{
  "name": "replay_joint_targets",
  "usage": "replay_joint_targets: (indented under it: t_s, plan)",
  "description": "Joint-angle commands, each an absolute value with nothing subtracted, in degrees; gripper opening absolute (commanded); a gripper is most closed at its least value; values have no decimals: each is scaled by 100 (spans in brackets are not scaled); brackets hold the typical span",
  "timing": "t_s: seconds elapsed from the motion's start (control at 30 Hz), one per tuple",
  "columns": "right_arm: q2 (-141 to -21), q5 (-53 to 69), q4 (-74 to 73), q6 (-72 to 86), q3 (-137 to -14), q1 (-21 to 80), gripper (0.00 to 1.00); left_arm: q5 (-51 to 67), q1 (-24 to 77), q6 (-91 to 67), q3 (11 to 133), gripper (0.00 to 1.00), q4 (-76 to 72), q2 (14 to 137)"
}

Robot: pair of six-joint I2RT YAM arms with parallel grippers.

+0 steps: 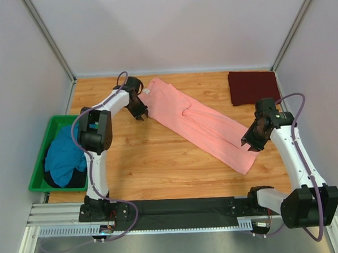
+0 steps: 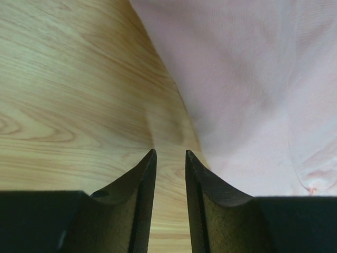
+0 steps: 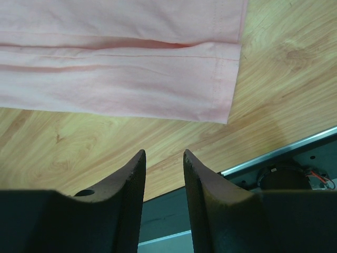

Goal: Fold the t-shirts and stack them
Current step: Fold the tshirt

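Observation:
The salmon-pink t-shirt (image 1: 200, 125) lies folded into a long strip, slanting across the wooden table from back left to front right. My left gripper (image 1: 140, 115) hovers at the left edge of its collar end, open, with only bare wood between the fingers (image 2: 169, 152); the pink cloth (image 2: 253, 79) starts just right of them. My right gripper (image 1: 249, 144) is beside the hem end, open and empty (image 3: 163, 152), a short way off the hem (image 3: 116, 79). A dark maroon t-shirt (image 1: 253, 87) lies folded at the back right. A teal-blue t-shirt (image 1: 63, 157) is bunched up in the bin.
The green plastic bin (image 1: 39, 161) stands on the table, at its left edge. White walls close in the back and both sides. The black base rail (image 1: 184, 208) runs along the near edge and shows under my right fingers (image 3: 284, 168).

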State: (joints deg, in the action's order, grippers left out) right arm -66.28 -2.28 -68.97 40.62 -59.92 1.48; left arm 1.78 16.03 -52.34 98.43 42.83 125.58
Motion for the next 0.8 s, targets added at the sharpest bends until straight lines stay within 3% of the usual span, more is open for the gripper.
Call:
replay_joint_targets:
  t_s: [0.0,0.1,0.13,0.17,0.23,0.77]
  plan:
    - [-6460,-141,-6987,4104,-5915,176,36,139,1599,-5081,9556,36,3889,11605]
    - [-6495,-123,-6943,4105,-5906,176,33,465,1591,-5036,9378,30,3219,11373]
    - [-6504,-114,-6926,4122,-5941,176,33,640,1591,-5027,9474,24,3199,11408]
    - [-6513,-106,-6917,4113,-5950,176,32,737,1600,-5053,9536,10,3225,11478]
    - [-6521,-79,-6873,4122,-5950,185,32,1026,1600,-5089,9720,0,3278,11741]
    - [-6601,114,-6846,4096,-6099,193,31,809,1565,-4738,10687,0,3989,13121]
